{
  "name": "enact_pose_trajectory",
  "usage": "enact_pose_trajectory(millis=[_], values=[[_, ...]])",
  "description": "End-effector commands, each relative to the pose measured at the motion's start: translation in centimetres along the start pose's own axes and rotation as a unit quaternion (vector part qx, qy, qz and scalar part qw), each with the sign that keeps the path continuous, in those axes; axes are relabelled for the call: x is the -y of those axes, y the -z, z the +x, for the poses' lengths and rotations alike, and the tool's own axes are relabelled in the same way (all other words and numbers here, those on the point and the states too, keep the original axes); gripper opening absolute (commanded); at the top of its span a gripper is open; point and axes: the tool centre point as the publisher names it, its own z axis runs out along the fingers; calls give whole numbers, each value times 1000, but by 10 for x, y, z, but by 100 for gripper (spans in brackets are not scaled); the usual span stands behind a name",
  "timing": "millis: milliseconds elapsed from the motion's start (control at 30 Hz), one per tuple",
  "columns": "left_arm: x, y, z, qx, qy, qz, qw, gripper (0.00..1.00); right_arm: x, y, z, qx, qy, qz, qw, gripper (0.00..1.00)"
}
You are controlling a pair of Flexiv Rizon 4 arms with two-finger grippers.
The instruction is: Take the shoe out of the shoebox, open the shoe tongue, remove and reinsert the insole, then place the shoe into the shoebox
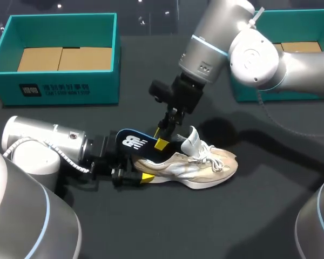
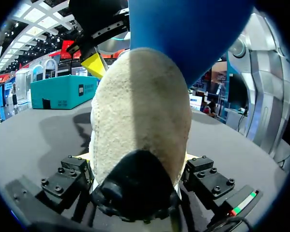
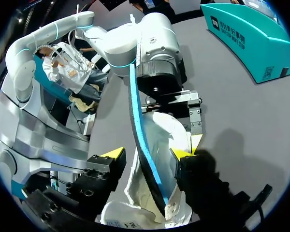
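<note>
A beige sneaker (image 1: 208, 162) stands upright on the dark table, toe pointing right. My left gripper (image 1: 134, 176) is shut on its heel; in the left wrist view the heel (image 2: 140, 111) fills the gap between the fingers of this gripper (image 2: 137, 162). A dark blue insole (image 1: 133, 142) sticks up out of the shoe's heel end. My right gripper (image 1: 163, 139) hangs over it, open. In the right wrist view the thin insole (image 3: 137, 116) runs between the yellow fingertips (image 3: 114, 153) of that gripper (image 3: 149, 154), with a gap on each side.
A teal shoebox (image 1: 59, 89) with a cardboard liner stands at the back left. A second teal box (image 1: 291, 93) stands at the back right, partly behind my right arm. Bare dark tabletop lies in front of the shoe.
</note>
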Motion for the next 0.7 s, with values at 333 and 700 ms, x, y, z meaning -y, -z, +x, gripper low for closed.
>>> enact_pose_trajectory(millis=[333,700], values=[[-3,1,2,1,0,0,1000,0,-5,-18,-1,-10,-8,-17,1000,45],[-3,1,2,1,0,0,1000,0,-13,-22,9,-4,9,-27,1000,0]])
